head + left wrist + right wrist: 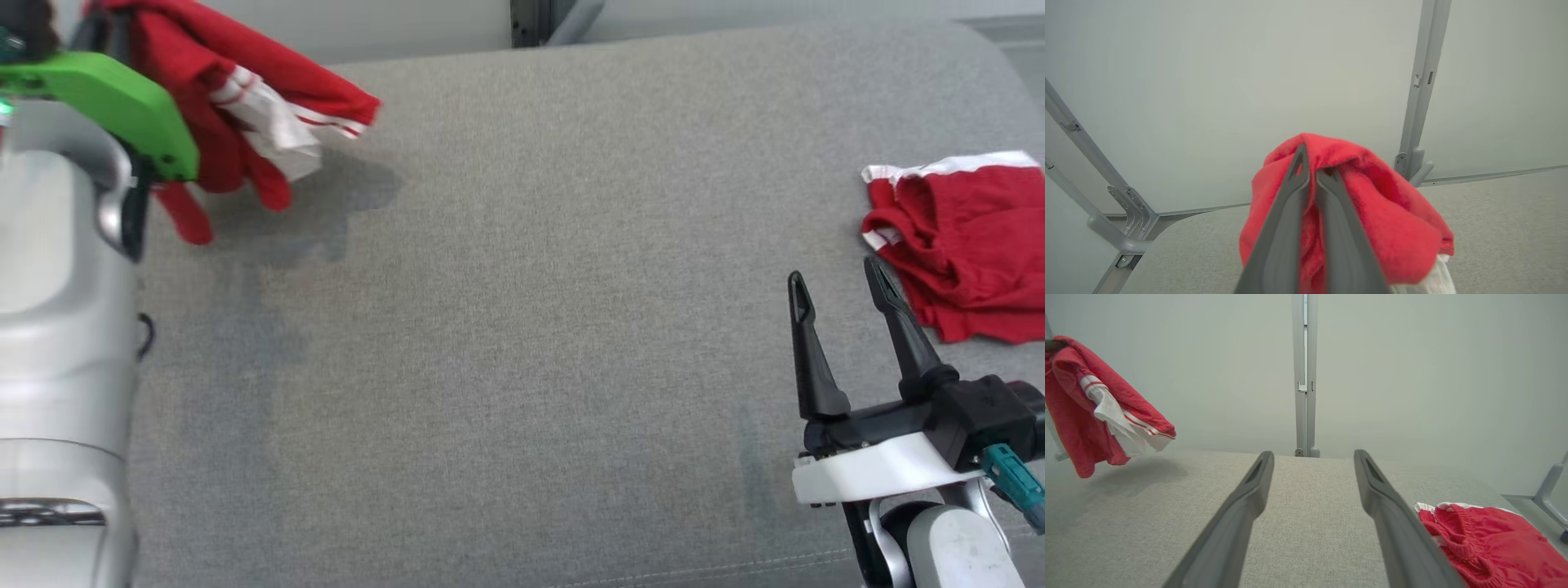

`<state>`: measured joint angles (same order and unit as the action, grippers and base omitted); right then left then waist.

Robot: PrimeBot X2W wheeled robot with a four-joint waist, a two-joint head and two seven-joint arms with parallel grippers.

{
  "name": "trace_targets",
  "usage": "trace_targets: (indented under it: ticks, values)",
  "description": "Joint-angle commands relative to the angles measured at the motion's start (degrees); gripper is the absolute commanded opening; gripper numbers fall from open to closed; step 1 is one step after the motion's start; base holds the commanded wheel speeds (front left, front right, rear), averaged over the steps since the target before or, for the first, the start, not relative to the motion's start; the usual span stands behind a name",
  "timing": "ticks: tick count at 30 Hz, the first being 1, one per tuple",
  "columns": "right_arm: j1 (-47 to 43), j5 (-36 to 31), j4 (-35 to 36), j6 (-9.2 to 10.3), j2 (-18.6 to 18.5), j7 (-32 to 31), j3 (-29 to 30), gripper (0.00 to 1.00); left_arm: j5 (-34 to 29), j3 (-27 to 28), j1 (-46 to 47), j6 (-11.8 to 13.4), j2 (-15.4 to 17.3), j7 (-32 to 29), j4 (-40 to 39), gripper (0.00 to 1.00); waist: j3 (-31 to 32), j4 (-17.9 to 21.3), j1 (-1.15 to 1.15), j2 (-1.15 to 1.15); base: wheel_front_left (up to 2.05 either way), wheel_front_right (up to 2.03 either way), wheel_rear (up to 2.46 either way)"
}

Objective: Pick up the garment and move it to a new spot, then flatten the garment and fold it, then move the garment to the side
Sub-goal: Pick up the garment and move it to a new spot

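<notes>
near, right side: you have the right gripper (pixel 834 271) well above the grey surface (pixel 522 367), its two dark fingers spread wide and released. in the right wrist view the grey cloth of the surface shows through the gap. just beside the outer finger lies the second garment (pixel 971 245), red with white trim, crumpled on the surface at the right edge. finger and cloth do not touch.

far, left side: the pale left forearm (pixel 57 286) with its green cover (pixel 114 98) runs up the left edge of the head view. left gripper (pixel 1314 161): fingers clenched on the held garment (pixel 1380 204), with red cloth bunched over and around both tips. note the held garment is red with white, red-striped trim. it hangs in a bundle from the fingers above the far left part of the surface, and its shadow falls on the fabric beneath.

behind: pale wall panels and a grey metal post (pixel 1305 375) stand at the far edge of the surface.
</notes>
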<state>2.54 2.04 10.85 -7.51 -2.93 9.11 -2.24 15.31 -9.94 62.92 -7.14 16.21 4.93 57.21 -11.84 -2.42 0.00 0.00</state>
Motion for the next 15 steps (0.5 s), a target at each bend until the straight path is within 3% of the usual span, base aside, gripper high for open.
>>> trace_targets:
  ticks: [1,6,15]
  values:
    - [-1.93,0.86,-0.61,0.05,0.01,0.41,0.48,1.00,1.94,-1.85,-2.35,-0.31,-3.07,-0.13,-1.94,0.00,9.55,2.37,0.00,0.00,0.00,0.00,0.00]
    - [-3.91,2.26,-1.39,0.05,0.01,0.71,0.61,1.00,6.40,-7.78,-6.62,-0.31,-7.77,-1.73,-7.51,0.00,12.32,3.60,0.00,0.00,0.00,0.00,0.00]
    - [-4.74,3.57,-1.99,0.05,0.00,1.55,0.34,1.00,12.73,-14.89,-16.60,-0.33,-11.09,-0.68,-14.60,0.00,11.56,7.50,0.00,0.00,0.00,0.00,0.00]
